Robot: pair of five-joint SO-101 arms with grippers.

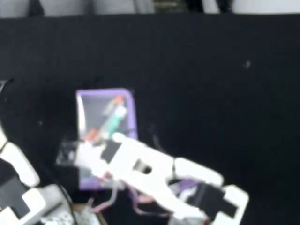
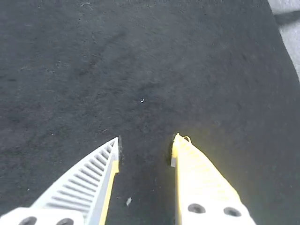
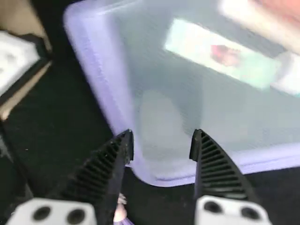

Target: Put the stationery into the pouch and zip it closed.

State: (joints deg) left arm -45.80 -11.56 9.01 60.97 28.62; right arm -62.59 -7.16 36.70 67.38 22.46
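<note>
A clear pouch with a purple border (image 1: pixel 104 99) lies flat on the black mat, left of centre. Through its clear face I see pens (image 1: pixel 112 117) with orange and green parts, and a green and white item (image 3: pixel 225 56) inside. The right arm stretches from the lower right across the near half of the pouch. My right gripper (image 3: pixel 161 140) is open, its fingers straddling the pouch's purple edge (image 3: pixel 93 70) near a corner, just above it. My left gripper (image 2: pixel 145 143) is open over bare mat, holding nothing. The left arm (image 1: pixel 18 187) sits at the near left corner.
Pink cables (image 1: pixel 140 204) trail on the mat under the right arm. A white and black arm part (image 3: pixel 16 61) and a beige surface (image 3: pixel 18 18) lie beside the pouch's corner. The black mat (image 1: pixel 211 70) stretches to the right and back.
</note>
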